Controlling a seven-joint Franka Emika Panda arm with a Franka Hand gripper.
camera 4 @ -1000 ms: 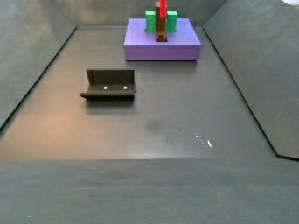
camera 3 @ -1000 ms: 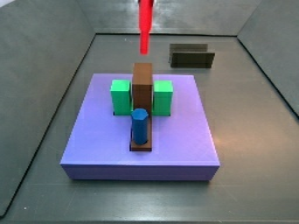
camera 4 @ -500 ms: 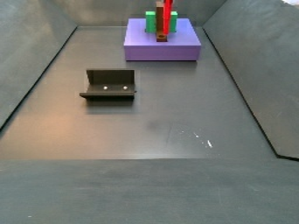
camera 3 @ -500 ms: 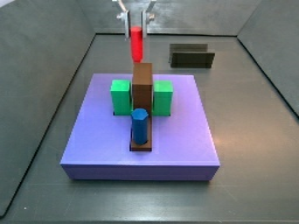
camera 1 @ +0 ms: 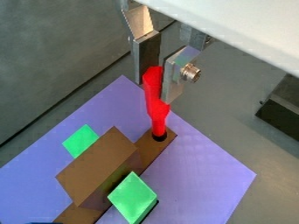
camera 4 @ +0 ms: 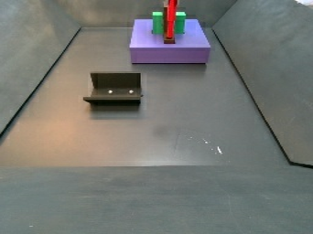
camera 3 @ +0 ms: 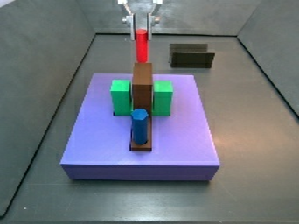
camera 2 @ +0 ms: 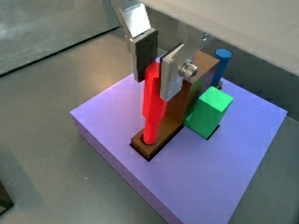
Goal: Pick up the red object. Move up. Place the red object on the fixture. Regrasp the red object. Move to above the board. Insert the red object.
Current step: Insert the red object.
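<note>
Evidently the red object (camera 2: 152, 107) is a slim, straight, rigid peg, and it looks light enough that weight is no concern; the worry is alignment rather than strength. Both wrist views show it standing upright with its lower tip in the hole at the end of the brown bar (camera 1: 107, 168) on the board (camera 2: 198, 179), so the insertion appears to be under way, though how deep the tip sits cannot be told. The tool (camera 1: 158, 66) is directly above the board, its flat silver fingers (camera 2: 138, 44) clamped on the upper part of the red object. Its smooth, glossy-looking surface could slip between the pads if pushed against a tight hole, and holding it near the top leaves a long free length that may tilt; a hold on the upper shaft with the peg kept vertical seems right. The fixture (camera 4: 113, 89) sits well apart on the floor, bearing nothing.
</note>
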